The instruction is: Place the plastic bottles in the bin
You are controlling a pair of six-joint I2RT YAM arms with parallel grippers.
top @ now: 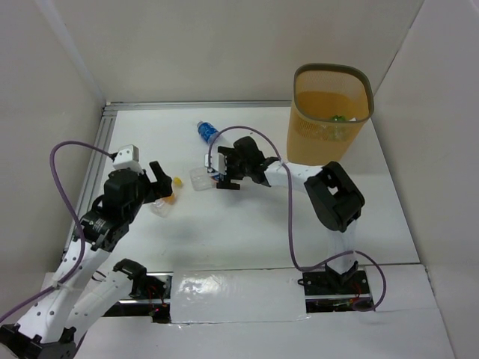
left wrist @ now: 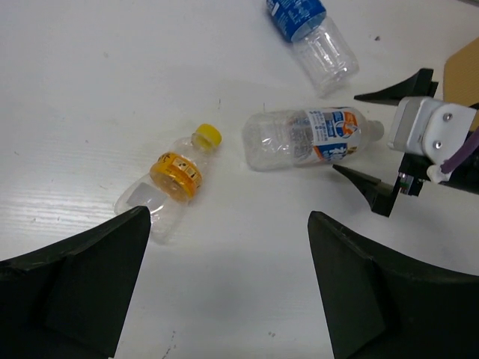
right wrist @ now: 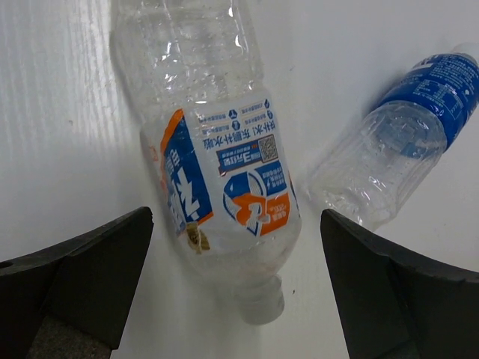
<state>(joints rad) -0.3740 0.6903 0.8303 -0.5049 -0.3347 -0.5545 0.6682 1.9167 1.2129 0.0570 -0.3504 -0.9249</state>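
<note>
— What are the jaws doing?
— Both gaping wide: right jaws hovering over the white-capped bottle, left jaws high above the table, well short of the yellow-capped bottle.
— And the bin?
— Standing at the bench's 2 o'clock.

The left arm and right arm pair white tubular links with bulky black joint housings. A purple cable loops along each. Jaws are matte black wedges; a white block with two silver screws sits behind the right pair.
</note>
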